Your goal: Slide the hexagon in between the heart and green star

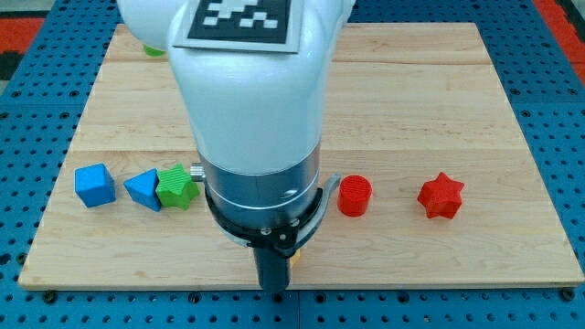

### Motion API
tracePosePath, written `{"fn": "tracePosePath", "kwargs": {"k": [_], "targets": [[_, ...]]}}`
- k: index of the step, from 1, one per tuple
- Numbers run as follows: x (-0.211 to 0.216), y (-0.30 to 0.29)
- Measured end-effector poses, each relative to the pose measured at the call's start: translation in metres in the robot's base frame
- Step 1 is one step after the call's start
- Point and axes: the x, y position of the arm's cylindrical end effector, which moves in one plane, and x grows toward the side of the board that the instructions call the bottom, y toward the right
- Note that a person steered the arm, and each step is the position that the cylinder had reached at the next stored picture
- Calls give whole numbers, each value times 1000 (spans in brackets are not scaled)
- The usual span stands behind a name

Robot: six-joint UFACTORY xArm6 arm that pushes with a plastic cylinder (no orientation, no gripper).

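The green star [176, 187] lies at the board's left, touching a blue triangular block [143, 189] on its left. My tip [272, 291] is at the view's bottom centre, near the board's bottom edge, far right of and below the green star. A small sliver of a yellow block [295, 259] shows just right of the rod; its shape is hidden. No hexagon or heart can be made out, as the arm body [251, 110] covers the board's middle.
A blue cube [95, 185] lies at the far left. A red cylinder [355, 196] and a red star [441, 196] lie to the right of the arm. Part of a green block [155, 50] shows at the top left, behind the arm.
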Motion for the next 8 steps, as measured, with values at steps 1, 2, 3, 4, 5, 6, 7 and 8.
{"fn": "tracePosePath", "kwargs": {"k": [1, 2, 3, 4, 5, 6, 7, 8], "targets": [[0, 32], [-4, 22], [-17, 8], [-46, 8], [-43, 19], [-56, -1], [-60, -27], [-46, -29]]}}
